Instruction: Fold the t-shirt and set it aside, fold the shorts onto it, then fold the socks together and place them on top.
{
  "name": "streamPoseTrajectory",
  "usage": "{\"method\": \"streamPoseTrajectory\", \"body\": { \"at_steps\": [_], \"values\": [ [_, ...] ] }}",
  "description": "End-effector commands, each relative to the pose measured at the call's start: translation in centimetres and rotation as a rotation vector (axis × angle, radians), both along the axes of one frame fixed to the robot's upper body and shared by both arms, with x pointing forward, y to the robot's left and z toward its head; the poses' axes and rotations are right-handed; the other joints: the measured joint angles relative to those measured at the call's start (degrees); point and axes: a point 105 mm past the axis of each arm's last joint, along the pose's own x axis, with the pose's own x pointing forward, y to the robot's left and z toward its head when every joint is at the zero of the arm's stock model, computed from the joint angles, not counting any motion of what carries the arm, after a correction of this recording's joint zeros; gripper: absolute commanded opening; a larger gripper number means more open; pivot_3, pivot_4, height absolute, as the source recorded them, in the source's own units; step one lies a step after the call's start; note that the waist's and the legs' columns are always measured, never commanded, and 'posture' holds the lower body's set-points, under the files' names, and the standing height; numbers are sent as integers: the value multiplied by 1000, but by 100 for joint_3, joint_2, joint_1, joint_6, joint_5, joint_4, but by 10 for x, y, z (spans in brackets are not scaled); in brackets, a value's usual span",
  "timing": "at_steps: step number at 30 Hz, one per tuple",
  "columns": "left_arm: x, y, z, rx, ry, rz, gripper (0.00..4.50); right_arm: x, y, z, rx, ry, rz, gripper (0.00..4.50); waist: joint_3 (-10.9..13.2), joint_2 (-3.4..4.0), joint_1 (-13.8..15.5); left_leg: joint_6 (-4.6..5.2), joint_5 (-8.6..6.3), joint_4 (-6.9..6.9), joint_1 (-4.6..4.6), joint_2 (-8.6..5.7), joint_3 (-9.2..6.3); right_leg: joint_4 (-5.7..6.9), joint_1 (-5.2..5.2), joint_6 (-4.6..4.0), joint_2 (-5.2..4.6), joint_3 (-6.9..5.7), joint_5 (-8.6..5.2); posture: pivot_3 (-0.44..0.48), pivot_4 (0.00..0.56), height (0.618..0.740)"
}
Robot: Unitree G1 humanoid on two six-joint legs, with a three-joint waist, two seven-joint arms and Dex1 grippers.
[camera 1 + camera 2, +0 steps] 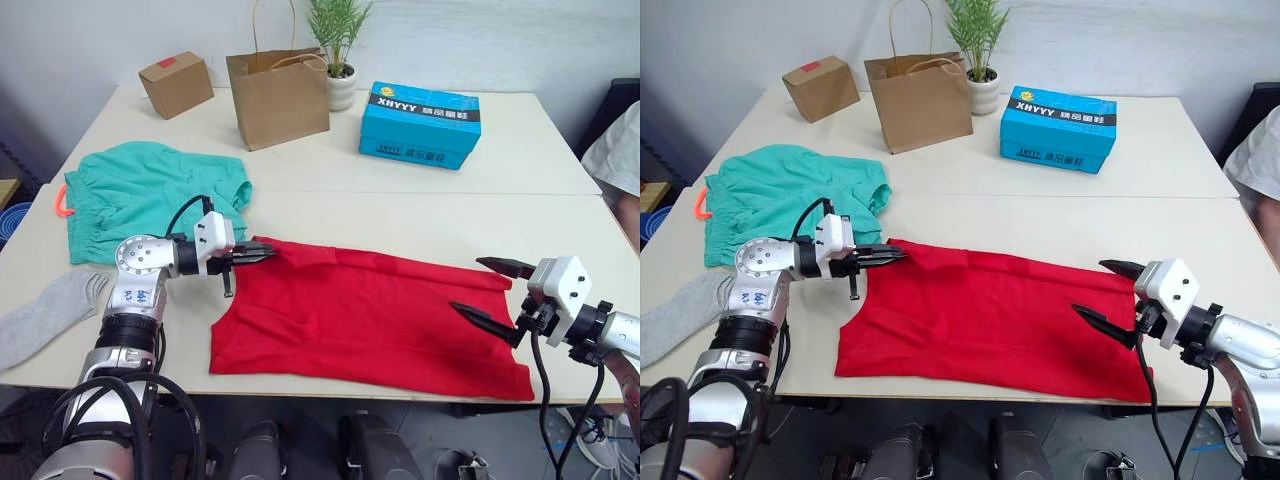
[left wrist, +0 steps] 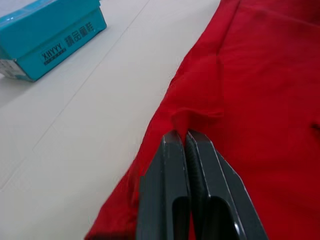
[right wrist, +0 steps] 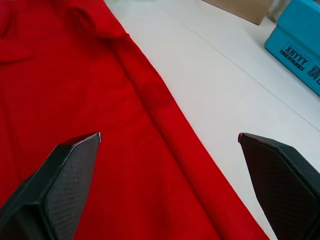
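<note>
- Left gripper (image 1: 262, 253) is pinched on the t-shirt (image 1: 380, 315) at its far edge; that thin bite could slip.
- Right gripper (image 1: 490, 290) hangs spread over the t-shirt's other end, so one-sided pulling would skew it.
- Shorts (image 1: 150, 195) lie beyond the t-shirt, a sock (image 1: 45, 315) nearer.

A pale worktop (image 1: 420, 215) is seen, with a seam running across its middle; the t-shirt (image 1: 370, 320) is spread flat near the front edge; the shorts (image 1: 135, 195) are laid at the left; a sock (image 1: 45, 315) lies at the front left corner; along the back are set a small cardboard box (image 1: 176, 83), a paper bag (image 1: 279, 97), a potted plant (image 1: 339, 45) and a blue box (image 1: 421, 123).
</note>
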Motion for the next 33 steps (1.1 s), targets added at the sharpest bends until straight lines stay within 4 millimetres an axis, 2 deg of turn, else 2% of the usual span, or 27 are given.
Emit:
{"method": "streamPoseTrajectory", "body": {
  "at_steps": [1,9,13,20,27,30,33],
  "values": [
    [-5,3,4,22,-36,-2,19,-4,-2,12,-4,-33,0,4500,0,0,0,0,0,0,0,1,0,0,0,0,0,0,0,0,150,740],
    [-12,9,1,11,10,22,19,-8,-4,4,-2,1,-6,4500,0,0,-11,5,-3,-2,1,0,-1,0,2,1,0,0,0,0,150,740],
    [-16,15,-7,14,72,38,19,-8,-7,-1,6,18,-6,4500,0,0,-25,5,-3,-4,4,2,-1,0,2,1,3,0,0,0,150,740],
    [-17,26,-6,16,94,94,19,-7,-8,-11,31,31,-9,4500,-1,-1,-5,12,-7,-4,3,2,-2,-4,4,1,0,0,0,0,150,740],
    [-15,24,-5,-6,105,110,19,-6,-11,-20,35,44,-18,4500,-1,-1,-12,15,-9,-6,4,2,-2,-5,4,1,1,0,0,0,150,740],
    [-16,24,-7,-1,128,120,686,-5,-13,-23,36,51,-26,4500,-1,-1,-12,15,-9,-5,4,2,-2,-5,4,1,1,0,0,0,150,740],
    [-21,31,-6,6,175,146,1654,-6,-15,-28,42,86,-29,4500,-1,-1,-19,15,-10,-7,4,1,-2,-5,4,1,-1,0,0,0,150,740]
  ]
}}
